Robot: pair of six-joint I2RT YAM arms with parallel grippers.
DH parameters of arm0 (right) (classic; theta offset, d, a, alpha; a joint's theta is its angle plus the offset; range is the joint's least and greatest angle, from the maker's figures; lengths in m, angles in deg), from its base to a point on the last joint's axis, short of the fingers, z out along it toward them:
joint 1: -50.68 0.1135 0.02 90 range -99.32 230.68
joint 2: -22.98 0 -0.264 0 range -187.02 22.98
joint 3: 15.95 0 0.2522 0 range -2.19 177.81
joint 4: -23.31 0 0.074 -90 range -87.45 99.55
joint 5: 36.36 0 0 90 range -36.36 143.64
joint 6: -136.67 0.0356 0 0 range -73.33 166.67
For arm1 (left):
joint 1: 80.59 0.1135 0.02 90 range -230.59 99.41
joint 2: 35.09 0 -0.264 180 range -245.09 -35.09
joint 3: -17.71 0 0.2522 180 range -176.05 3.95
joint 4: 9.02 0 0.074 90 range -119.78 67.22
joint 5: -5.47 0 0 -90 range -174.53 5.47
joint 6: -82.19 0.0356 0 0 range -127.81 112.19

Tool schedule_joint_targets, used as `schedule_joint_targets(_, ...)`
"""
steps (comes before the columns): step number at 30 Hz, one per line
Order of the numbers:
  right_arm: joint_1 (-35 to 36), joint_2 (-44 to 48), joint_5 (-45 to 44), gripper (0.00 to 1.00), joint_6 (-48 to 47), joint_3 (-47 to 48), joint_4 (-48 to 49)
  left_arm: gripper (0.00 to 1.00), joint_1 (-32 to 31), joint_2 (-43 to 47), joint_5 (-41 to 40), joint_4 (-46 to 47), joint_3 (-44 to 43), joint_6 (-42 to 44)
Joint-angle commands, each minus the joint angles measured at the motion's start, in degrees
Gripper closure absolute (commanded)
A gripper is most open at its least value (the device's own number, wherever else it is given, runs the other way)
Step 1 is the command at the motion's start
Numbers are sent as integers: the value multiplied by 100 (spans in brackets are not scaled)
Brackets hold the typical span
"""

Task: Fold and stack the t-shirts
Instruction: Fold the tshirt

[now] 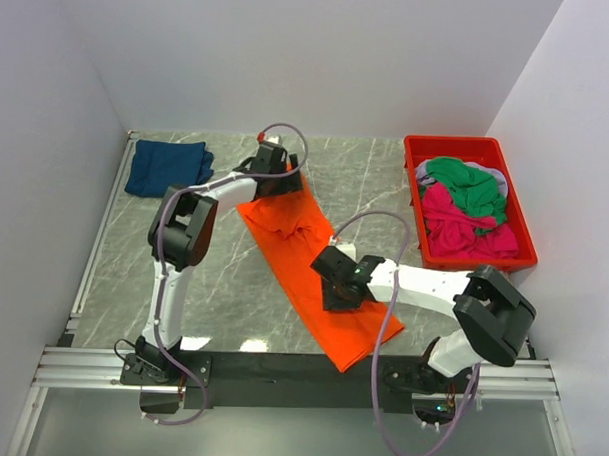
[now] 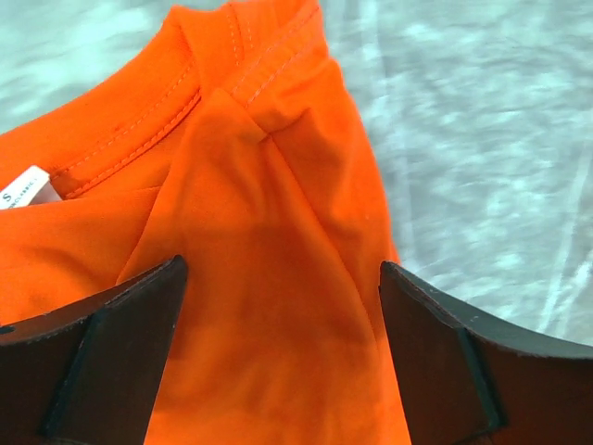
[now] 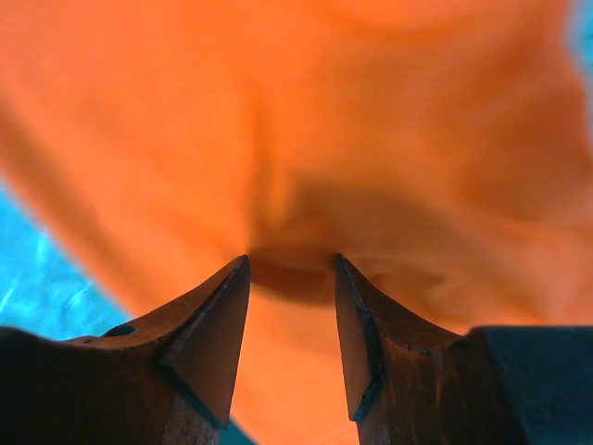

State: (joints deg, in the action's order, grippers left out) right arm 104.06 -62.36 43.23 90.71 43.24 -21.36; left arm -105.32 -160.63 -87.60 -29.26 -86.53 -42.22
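Observation:
The bright orange t-shirt (image 1: 302, 250) lies as a long strip running diagonally across the table's middle. My left gripper (image 1: 276, 179) is at its far end, over the collar, with its jaws wide open and cloth between them (image 2: 283, 278). The collar seam and a white label (image 2: 26, 185) show there. My right gripper (image 1: 340, 289) is low over the shirt's near half, jaws a little apart, tips against a crease in the orange cloth (image 3: 292, 264). The navy blue t-shirt (image 1: 167, 166) lies folded at the far left.
A red plastic bin (image 1: 410, 192) stands at the far right, holding crumpled green (image 1: 471, 184), magenta pink (image 1: 465, 229) and grey (image 1: 499, 178) shirts. White walls close in the table on the left, back and right.

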Motion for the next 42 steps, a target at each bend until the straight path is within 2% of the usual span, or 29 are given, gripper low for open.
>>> schedule_joint_targets(1, 242, 106, 435, 51, 0, 298, 332, 8, -137, -366, 544, -64, -653, 181)
schedule_joint_targets(5, 409, 175, 15, 51, -35, 633, -80, 6, -312, -340, 510, -143, -1086, 338)
schedule_joint_targets(8, 401, 517, -302, 51, -17, 695, -406, 5, -322, 37, 351, -222, -1086, 409)
schedule_joint_targets(11, 392, 860, -575, 50, 35, 660, -687, 5, -322, 878, 79, -179, -552, 330)
schedule_joint_targets(15, 261, 1063, -813, 49, 71, 380, -749, 4, -322, 1460, -342, -423, 161, 181)
schedule_joint_targets(20, -20, 1142, -988, 48, 70, 19, -679, 3, -313, 1725, -914, -758, 1005, 40)
schedule_joint_targets(24, -48, 1072, -1270, 48, 158, -174, -731, 3, -322, 1507, -862, -784, 1278, 75)
schedule_joint_targets(32, -39, 844, -1174, 48, 352, -605, -556, 3, -304, 716, -783, -995, 839, 154)
schedule_joint_targets(42, 5, 774, -85, 48, 220, -922, 305, 3, -172, -207, -756, -1083, -267, 277)
